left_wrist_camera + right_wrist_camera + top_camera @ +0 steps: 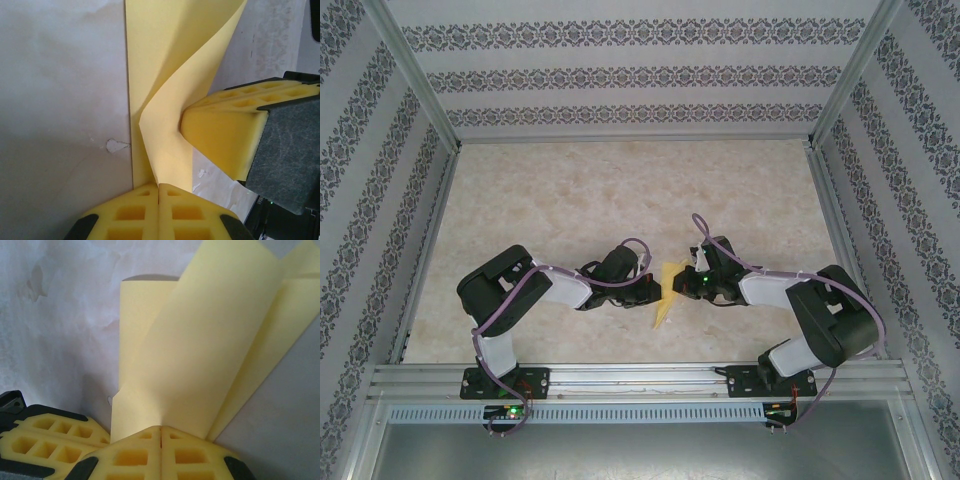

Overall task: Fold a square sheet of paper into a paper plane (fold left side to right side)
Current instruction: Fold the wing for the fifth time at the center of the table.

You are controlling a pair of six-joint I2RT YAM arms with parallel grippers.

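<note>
Paper point(666, 300) lies between the two wrists, toward 6 o'clock of the table point(620, 180) and near the front rail point(640, 378). It is part-folded: one narrow strip lies flat and the flaps stand up off it. The left gripper point(648, 291) comes in from 9 o'clock with its pads shut together, and in its wrist view the paper's lower end runs straight into the closed seam, so it is pinching the paper. The right gripper point(688, 284) comes in from 3 o'clock, likewise clamped on the paper, with the flaps fanning up toward 12 and 1 o'clock in its own view. The two sets of pads sit just beside each other; whether they touch cannot be told. Judgement: you are mid-fold, taking the left side over to the right. Treat one pinch as the anchor and carry the raised flap toward 3 o'clock in a low arc. Match its free edge to the flat strip's edge before pressing, then crease outward from the pinched end. Do not pull the grips apart, because the paper is thin, already buckled beside the right pad, and likely to skew or tear. For room, you have bare table from 10 to 2 o'clock. It is tight at 6 o'clock against the rail and the arm bases. The side walls point(380, 150) are well apart.
</note>
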